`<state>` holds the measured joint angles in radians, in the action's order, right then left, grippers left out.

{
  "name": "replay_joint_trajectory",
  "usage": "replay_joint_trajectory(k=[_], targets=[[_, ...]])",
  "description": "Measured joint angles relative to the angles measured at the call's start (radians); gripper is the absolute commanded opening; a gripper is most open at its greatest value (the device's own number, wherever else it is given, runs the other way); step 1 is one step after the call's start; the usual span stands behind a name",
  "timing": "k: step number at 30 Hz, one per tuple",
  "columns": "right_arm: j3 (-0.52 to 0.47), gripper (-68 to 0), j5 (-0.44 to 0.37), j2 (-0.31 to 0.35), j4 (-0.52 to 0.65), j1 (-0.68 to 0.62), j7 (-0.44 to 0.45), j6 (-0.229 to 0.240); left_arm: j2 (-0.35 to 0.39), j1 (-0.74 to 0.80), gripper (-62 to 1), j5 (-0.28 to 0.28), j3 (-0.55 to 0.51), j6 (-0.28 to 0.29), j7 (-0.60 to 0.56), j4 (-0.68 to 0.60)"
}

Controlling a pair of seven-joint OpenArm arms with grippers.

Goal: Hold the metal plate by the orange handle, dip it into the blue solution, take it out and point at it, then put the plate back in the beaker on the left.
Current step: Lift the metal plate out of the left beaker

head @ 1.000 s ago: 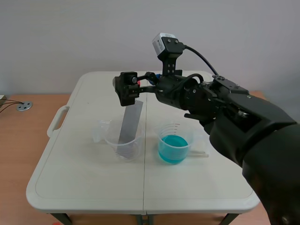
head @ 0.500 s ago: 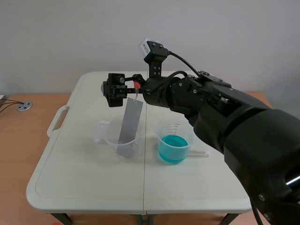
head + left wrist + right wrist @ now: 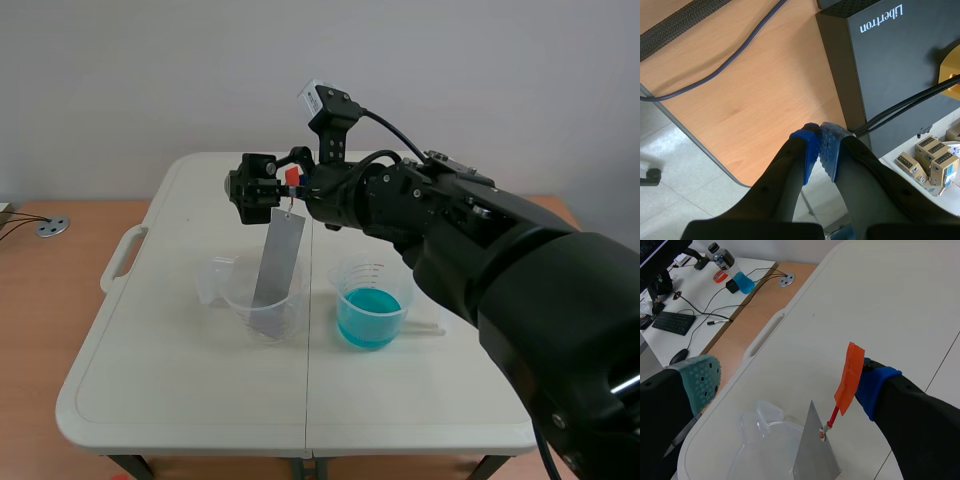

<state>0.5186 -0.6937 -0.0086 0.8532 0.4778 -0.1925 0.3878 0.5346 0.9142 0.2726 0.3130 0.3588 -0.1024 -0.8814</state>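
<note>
Metal plate (image 3: 278, 262) stands tilted in the left beaker (image 3: 250, 300), with the orange handle (image 3: 849, 377) up top on a thin red link. My right jaws are open around the handle: blue pad (image 3: 875, 385) just touching it, green pad (image 3: 702, 380) well apart. Left jaws closed on nothing.

Risks:
- Closing shoves the floppy tab sideways and I pinch only a corner.
- Plate swings on the link during lift, catches the rim and tips the light beaker.
- A swinging plate splashes the blue solution (image 3: 368, 318) at right onto the desk (image 3: 180, 380).
</note>
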Motion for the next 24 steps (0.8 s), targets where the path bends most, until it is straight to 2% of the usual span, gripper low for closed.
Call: replay_joint_trajectory(k=[13,18,22,24], targets=[[0.000,-49.2,-0.004,0.000,0.000,0.000,0.027,-0.002,0.000,0.000,-58.6,0.000,0.000,0.000,0.000,0.000],[0.000,-66.8,-0.003,0.000,0.000,0.000,0.028,-0.002,0.000,0.000,-58.6,0.000,0.000,0.000,0.000,0.000],[0.000,-66.3,-0.003,0.000,0.000,0.000,0.030,0.003,0.000,0.000,-58.6,0.000,0.000,0.000,0.000,0.000],[0.000,-66.3,-0.003,0.000,0.000,0.000,0.030,0.047,0.000,0.000,-58.6,0.000,0.000,0.000,0.000,0.000]])
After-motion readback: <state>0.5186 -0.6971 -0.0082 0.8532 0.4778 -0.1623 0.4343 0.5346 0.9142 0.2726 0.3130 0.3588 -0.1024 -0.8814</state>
